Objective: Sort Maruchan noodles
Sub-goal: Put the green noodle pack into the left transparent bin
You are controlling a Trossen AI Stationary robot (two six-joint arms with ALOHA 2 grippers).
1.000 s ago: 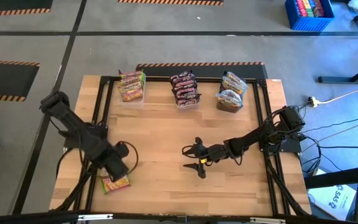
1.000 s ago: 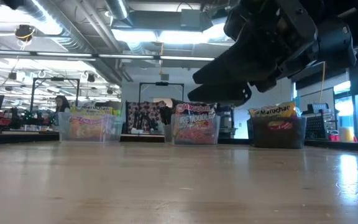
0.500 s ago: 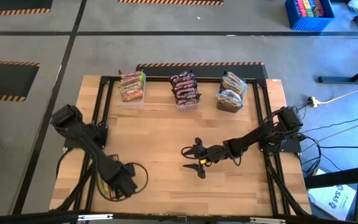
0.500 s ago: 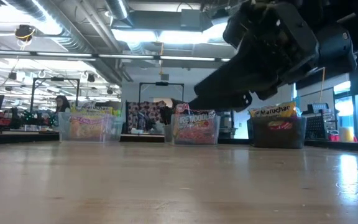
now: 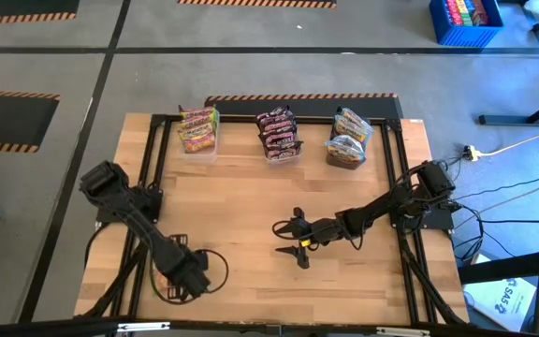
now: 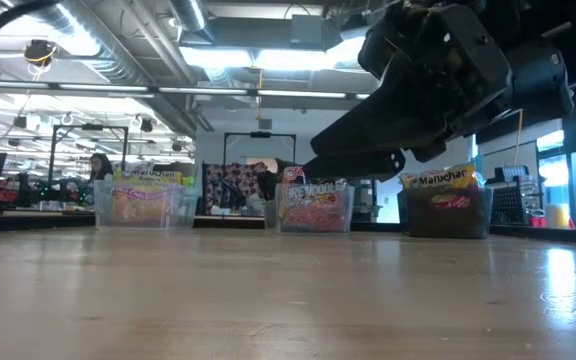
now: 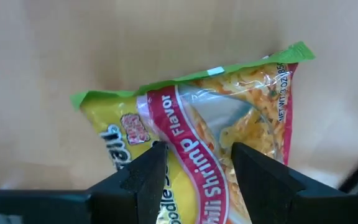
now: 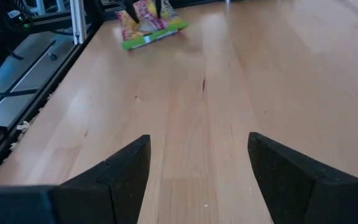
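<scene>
While my left jaws [image 7: 194,165] straddle the green-edged yellow noodle packet [image 7: 222,124], open, closing comes next; right jaws [image 8: 197,158] idle open.

Yellow-green noodle packet [image 7: 210,134], red "Chili Shrimp" band, clear window showing noodles; lies flat on wooden surface [image 5: 251,197] near front-left corner, apart from rest. Along far edge, three groups standing upright in tubs: yellow-green packets [image 5: 197,128] left, dark maroon packets [image 5: 279,133] middle, yellow-orange packets [image 5: 349,137] right, well apart from lone packet
</scene>
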